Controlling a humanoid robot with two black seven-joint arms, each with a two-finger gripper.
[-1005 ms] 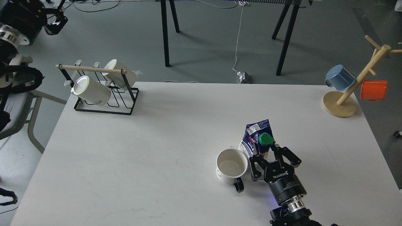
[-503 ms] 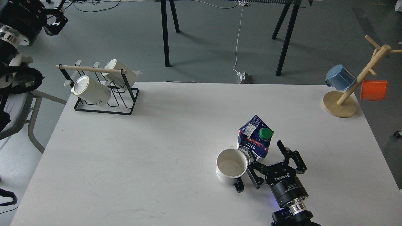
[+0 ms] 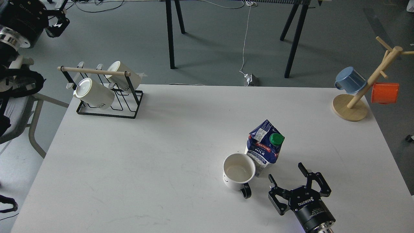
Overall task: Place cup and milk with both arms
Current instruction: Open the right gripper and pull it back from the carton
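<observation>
The cup (image 3: 238, 172), a squat white mug with a black handle toward me, stands upright on the white table (image 3: 145, 155). The milk (image 3: 266, 147), a blue and white carton with a green cap, stands just behind and to the right of the cup, touching or nearly touching it. My right gripper (image 3: 286, 172) is open and empty, a short way in front of the carton and to the right of the cup. My left gripper (image 3: 57, 24) is raised at the far top left, off the table; it is dark and its fingers are unclear.
A black wire rack (image 3: 106, 106) with two taller white mugs stands at the table's back left. A wooden mug tree (image 3: 351, 108) with a blue mug (image 3: 350, 80) and an orange mug (image 3: 385, 93) stands at the back right corner.
My right gripper has opened, let go of the milk and drawn back toward the near edge. The carton, tilted before, now stands free beside the cup.
</observation>
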